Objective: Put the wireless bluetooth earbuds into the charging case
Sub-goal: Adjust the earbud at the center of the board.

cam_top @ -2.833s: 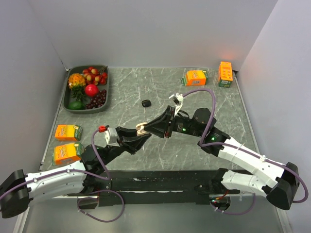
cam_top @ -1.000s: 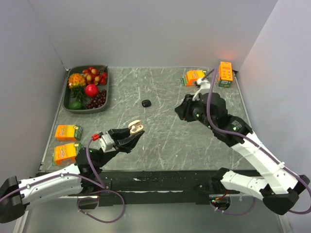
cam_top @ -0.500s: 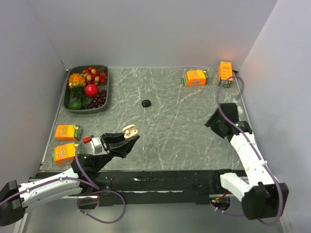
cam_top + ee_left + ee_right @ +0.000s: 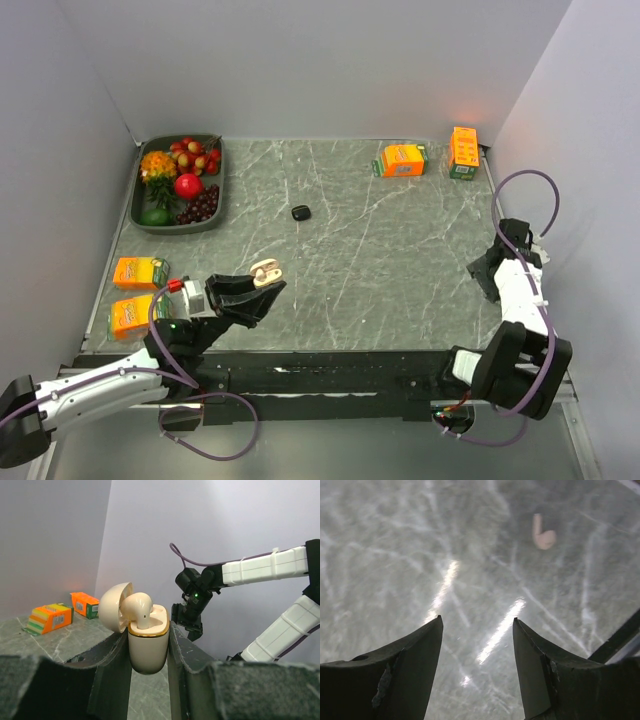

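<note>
1. Case point(image 4: 148, 652) on the left: pinched upright in the left gripper point(image 4: 148, 636), lid swung open, one cream bud point(image 4: 137, 609) standing in its socket.
2. Mid-table point(image 4: 400, 270), a small black item point(image 4: 300, 212) lies alone, too small to identify.
3. Right gripper point(image 4: 476, 622) hangs at the table's right edge, fingers spread, nothing between them.
4. Loose bud point(image 4: 542, 531) lies flat ahead and to the right of those fingers. It is blurred, and its stem seems to run away from them. The right arm is plainly nearer, so the pick looks like its job, and the case waits well apart to the left.
</note>
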